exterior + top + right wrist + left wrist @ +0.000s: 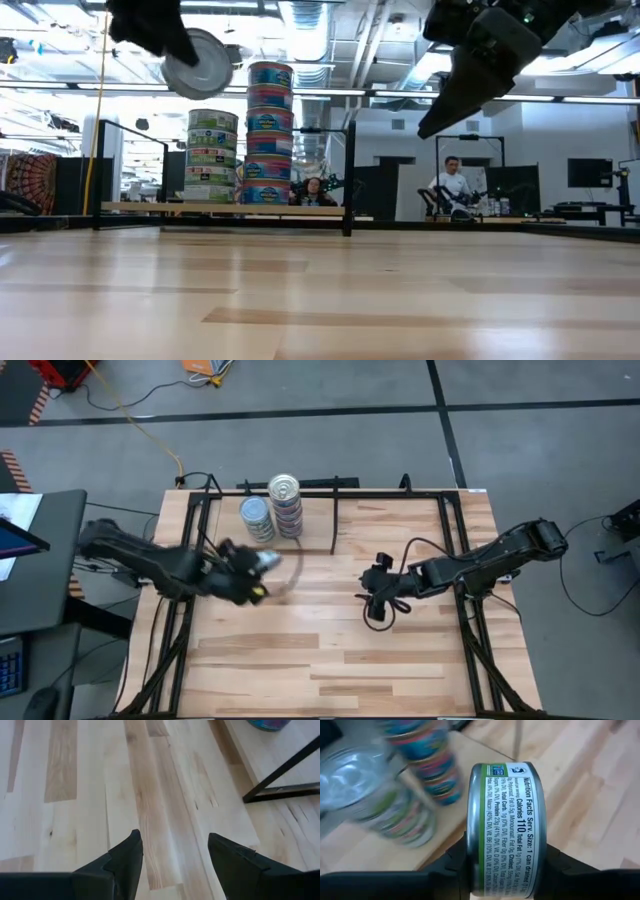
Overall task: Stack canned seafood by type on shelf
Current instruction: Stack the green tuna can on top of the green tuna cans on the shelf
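Observation:
Two stacks of tins stand on the shelf (pixel 380 520) at the table's far left. The lower stack (pixel 257 518) has a bluish-grey top and green labels (pixel 212 155). The taller stack (pixel 285 495) has a shiny silver top and blue labels (pixel 268 130). My left gripper (pixel 262 563) is in the air just near of the stacks, shut on a green-labelled tin (pixel 505 830). My right gripper (pixel 378 600) hangs open over the bare middle of the table, nothing between its fingers (pixel 175 855). My left gripper pinches the tin between its two fingers, one on each flat face (pixel 470 860). The fingers come slanting down from the table's left and near side. The tin stands on edge, its label wall (pixel 515 820) toward the wrist camera, lifted clear of the table (pixel 197 62).
The shelf's black frame has an upright divider rod (pixel 334 525) to the right of the stacks, and posts at its corners (pixel 100 170). Bare tabletop (pixel 330 650) lies near of both grippers. People sit in the room beyond the table (pixel 452 185).

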Controlling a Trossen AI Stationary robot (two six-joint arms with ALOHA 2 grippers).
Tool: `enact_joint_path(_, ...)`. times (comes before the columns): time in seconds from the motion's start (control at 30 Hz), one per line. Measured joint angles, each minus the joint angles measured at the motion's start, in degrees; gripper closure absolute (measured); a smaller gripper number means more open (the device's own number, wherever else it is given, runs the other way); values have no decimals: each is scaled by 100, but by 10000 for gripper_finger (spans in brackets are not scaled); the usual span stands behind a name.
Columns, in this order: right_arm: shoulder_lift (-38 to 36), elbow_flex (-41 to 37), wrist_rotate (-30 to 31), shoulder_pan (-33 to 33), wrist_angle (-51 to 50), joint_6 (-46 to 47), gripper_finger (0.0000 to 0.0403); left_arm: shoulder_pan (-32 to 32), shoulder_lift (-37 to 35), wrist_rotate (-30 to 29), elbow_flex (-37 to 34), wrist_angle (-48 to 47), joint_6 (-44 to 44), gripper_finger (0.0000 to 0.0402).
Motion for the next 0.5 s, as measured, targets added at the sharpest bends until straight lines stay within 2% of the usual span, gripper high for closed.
enact_joint_path(0.1, 0, 0, -3, 21, 5, -95, 150, 239, -837, 26, -280, -12, -157, 262)
enact_joint_path(0.23, 0, 0, -20, -19, 40, -258, 150, 634, -1828, 265, -500, 501, 53, 267)
enact_joint_path(0.37, 0, 0, -22, -156, 86, -373, 150, 1218, -2325, 372, -512, 578, 139, 271)
enact_joint_path(0.5, 0, 0, -74, -282, 173, -416, 150, 1939, -2497, 633, -515, 707, 215, 268)
